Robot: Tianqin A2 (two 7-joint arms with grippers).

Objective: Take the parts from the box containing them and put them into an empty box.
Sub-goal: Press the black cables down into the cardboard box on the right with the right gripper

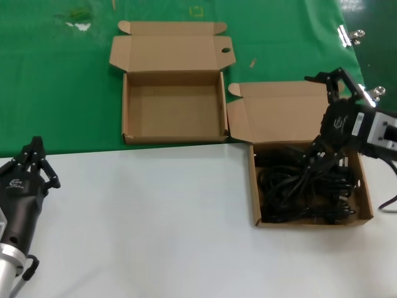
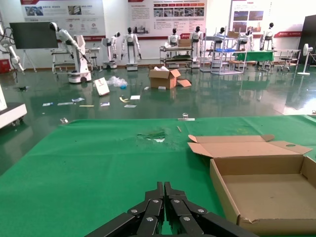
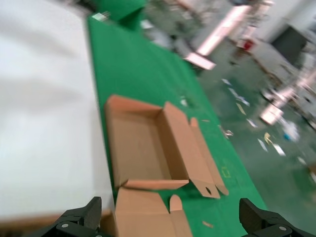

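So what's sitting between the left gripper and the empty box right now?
Nothing. In the head view, only bare white tabletop and then green mat separate the left gripper from the empty box.

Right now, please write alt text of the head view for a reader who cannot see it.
The right gripper, open, is above the box on the right holding black coiled cables. An empty box lies open on the green mat. The left gripper, shut, waits over the white table.

Matt brown cardboard boxes [image 1: 173, 105]; cables [image 1: 304, 186] look rubbery black.
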